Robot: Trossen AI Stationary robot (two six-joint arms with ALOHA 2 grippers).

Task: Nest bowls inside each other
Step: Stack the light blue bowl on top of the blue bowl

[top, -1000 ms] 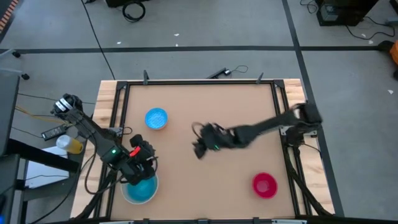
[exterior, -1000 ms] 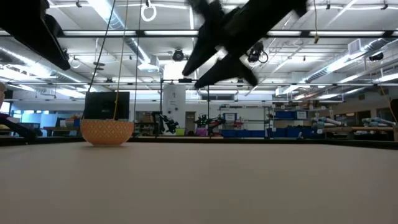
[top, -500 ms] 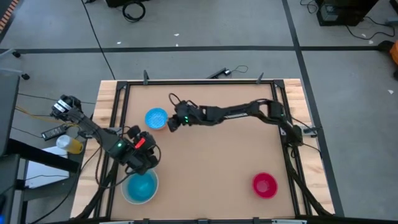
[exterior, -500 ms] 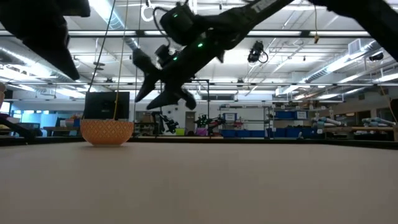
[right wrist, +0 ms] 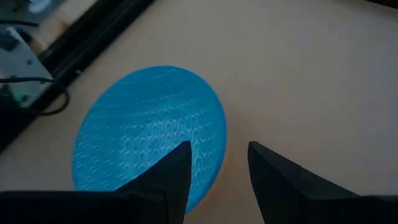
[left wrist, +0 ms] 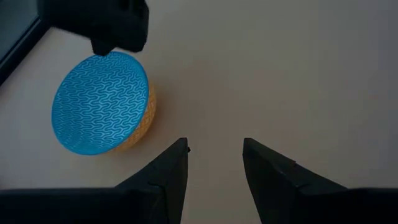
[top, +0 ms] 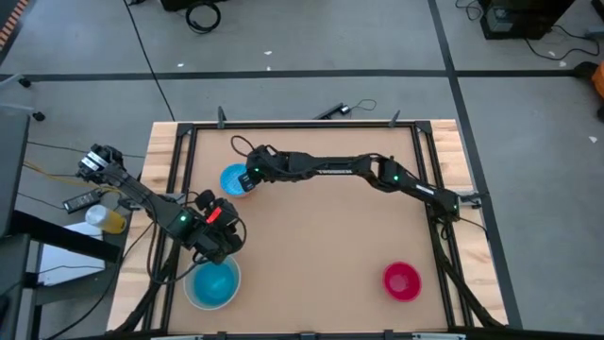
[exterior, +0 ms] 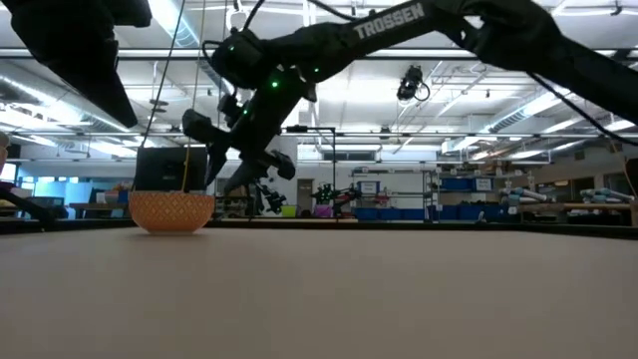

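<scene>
A light blue bowl [top: 235,179] with an orange outside [exterior: 171,211] stands on its base at the table's far left. My right gripper [top: 247,179] [right wrist: 217,154] hovers open just above its rim on the bowl's right side, touching nothing. A teal bowl [top: 213,284] sits inside a larger pale bowl at the near left. My left gripper [top: 225,234] [left wrist: 214,149] stands open beside it on its far side, raised over bare table. A magenta-red bowl [top: 401,280] stands at the near right.
A raised black metal frame [top: 184,161] runs round the brown table top. The middle and the far right of the table are bare. My right arm [top: 359,170] stretches across the far half of the table.
My right gripper has swept from the table's middle toward the far left, sinking a little, and now hangs over the light blue bowl. My left gripper has drawn off the teal bowl toward the far edge. The bowls have stayed where they were.
</scene>
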